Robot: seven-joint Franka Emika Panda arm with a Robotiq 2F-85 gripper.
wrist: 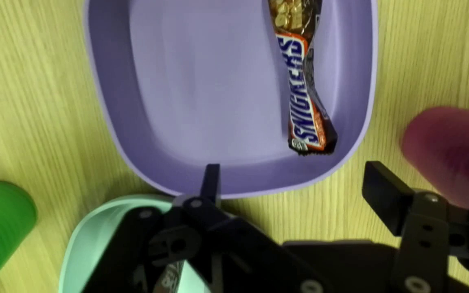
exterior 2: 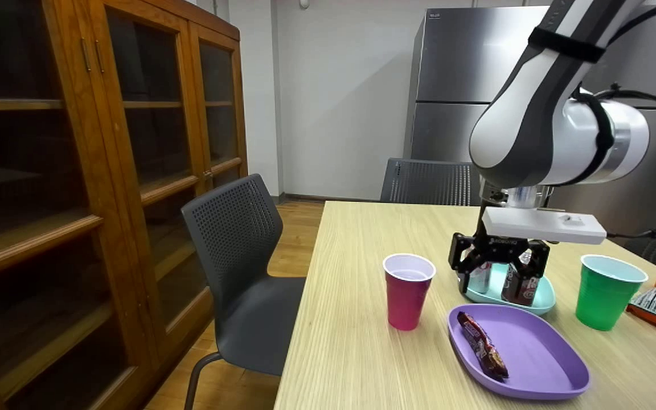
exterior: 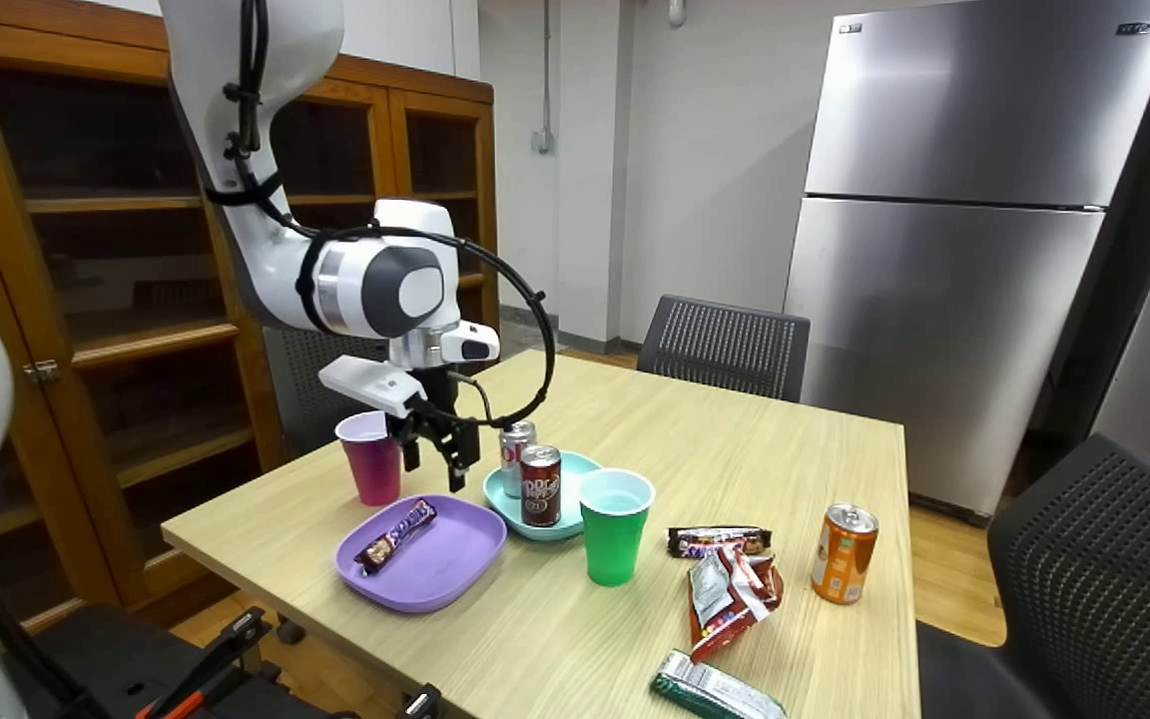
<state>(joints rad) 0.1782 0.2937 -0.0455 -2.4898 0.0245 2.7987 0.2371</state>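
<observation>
While its wrapper is crinkled and glossy, the chocolate bar [wrist: 299, 89] lies in a smooth purple plate [wrist: 206, 89], close to the wall on the side of the pink cup [exterior 2: 409, 296]. This plate looks to be of matte plastic, a square with well rounded corners and raised walls. Just beside it is a mint dish [wrist: 88, 244] of similar finish, and in the dish a brown can [exterior: 541, 489] and a silver can [exterior: 510, 464], both metal cylinders, stand upright. The pink cup and the green cup [exterior: 615, 539] are tapered, with a whitish inside. Everything rests on a table [exterior: 715, 439] of pale, fine-grained wood. The wrist view gives the ridges on the green cup and the large letters SNICKERS most clearly, whereas the green packet [exterior: 715, 687] and the whole orange can [exterior: 845, 554], both near the table's edge, appear only in an exterior view. As for the pincer [wrist: 293, 183], its two black fingers [wrist: 385, 191] are spread wide, and between their tips one sees the plate's rim and the bare wood below. It hangs in the air above the table, near the plate and the pink cup, and an exterior view shows a gap between it and this cup.
</observation>
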